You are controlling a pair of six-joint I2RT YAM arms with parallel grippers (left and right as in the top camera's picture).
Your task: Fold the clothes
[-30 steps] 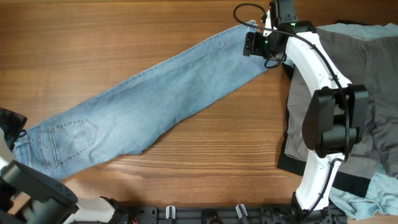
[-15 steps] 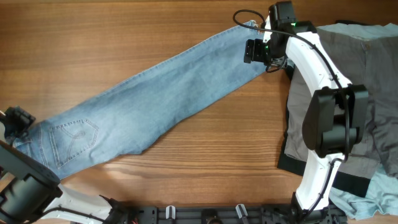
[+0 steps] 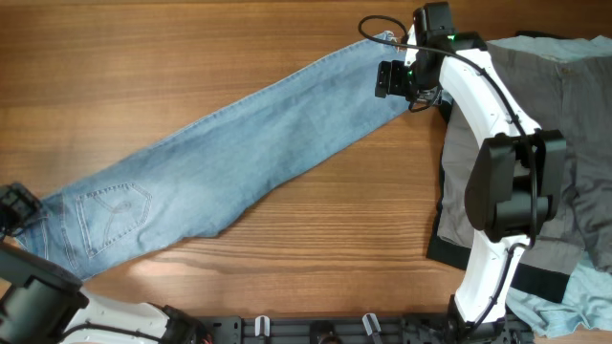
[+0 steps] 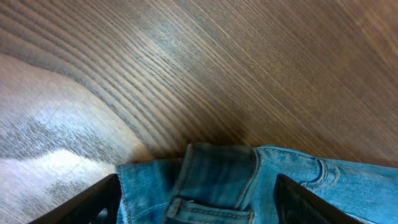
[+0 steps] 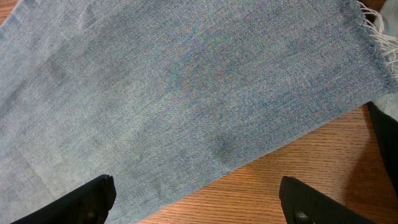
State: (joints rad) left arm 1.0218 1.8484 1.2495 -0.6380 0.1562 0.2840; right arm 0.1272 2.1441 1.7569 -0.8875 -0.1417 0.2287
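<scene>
Light-blue jeans (image 3: 239, 134), one of the clothes, lie flat and slant from the waist at lower left to the frayed hem (image 5: 373, 31) at upper right. A stitched back pocket (image 3: 115, 205) faces up. My left gripper (image 3: 17, 204) is at the waist end. In the left wrist view its jaws stand open (image 4: 196, 208), and the waistband (image 4: 224, 180) lies loose between them. My right gripper (image 3: 390, 78) hovers open over the leg near the hem. In the right wrist view (image 5: 199, 205) it straddles the edge of the denim (image 5: 186, 81) with nothing pinched.
Grey shorts (image 3: 574, 124) are spread at the right, under the right arm (image 3: 497, 182). A black garment (image 3: 449, 250) shows beneath them, and a pale-blue one (image 3: 564, 301) lies at the bottom right corner. Bare wooden table (image 3: 143, 57) surrounds the jeans.
The left gripper's jaws have spread wider and it has shifted slightly toward the near left at the waistband. The right gripper has barely moved.
</scene>
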